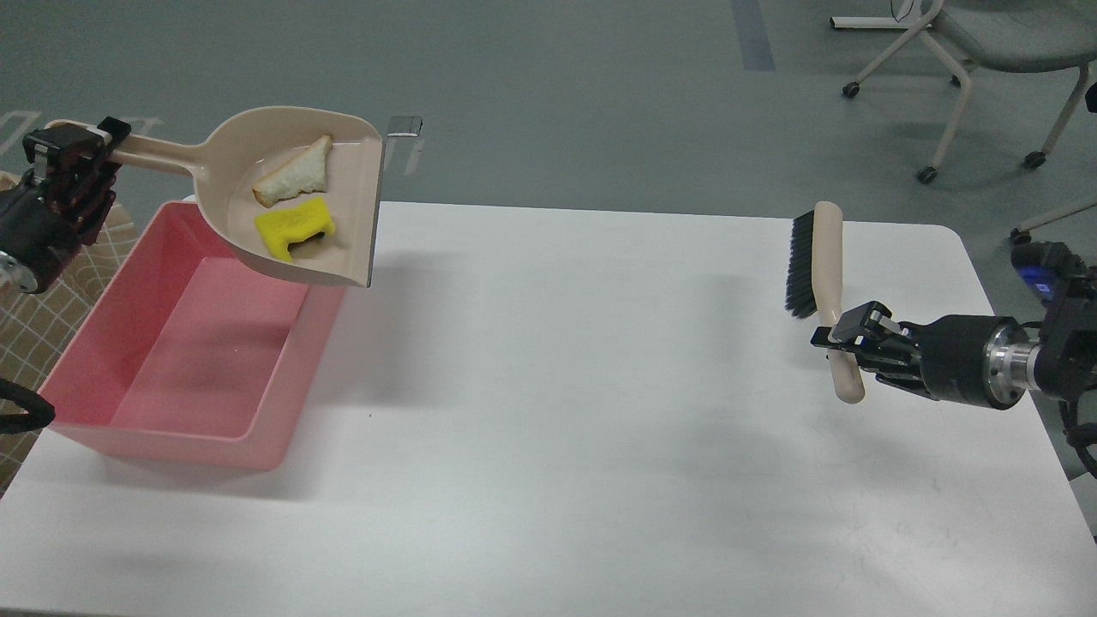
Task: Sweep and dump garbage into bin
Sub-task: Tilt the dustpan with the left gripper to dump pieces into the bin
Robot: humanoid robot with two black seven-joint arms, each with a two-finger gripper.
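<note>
Holding the dustpan (291, 193) upper left, your left gripper (73, 154) has fingers clamped on its handle; bread slice (296, 174) and yellow block (293, 227) sit inside, above the pink bin's (86, 343) far-right corner. Carry the pan left over the bin, then tip its open right edge down. Right gripper (844, 338) clamps the brush (818, 266), well apart.

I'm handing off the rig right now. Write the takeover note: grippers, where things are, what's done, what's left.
Left gripper: shut on the dustpan handle, pan held raised over the far right corner of the pink bin.
Right gripper: shut on the brush handle, held above the right side of the table, bristles facing left.
Garbage: the bread slice and the yellow sponge block both lie in the dustpan.
Done: sweeping, both pieces are in the pan.
Left: tip the pan so both pieces drop into the bin, which looks to hold none yet.
</note>
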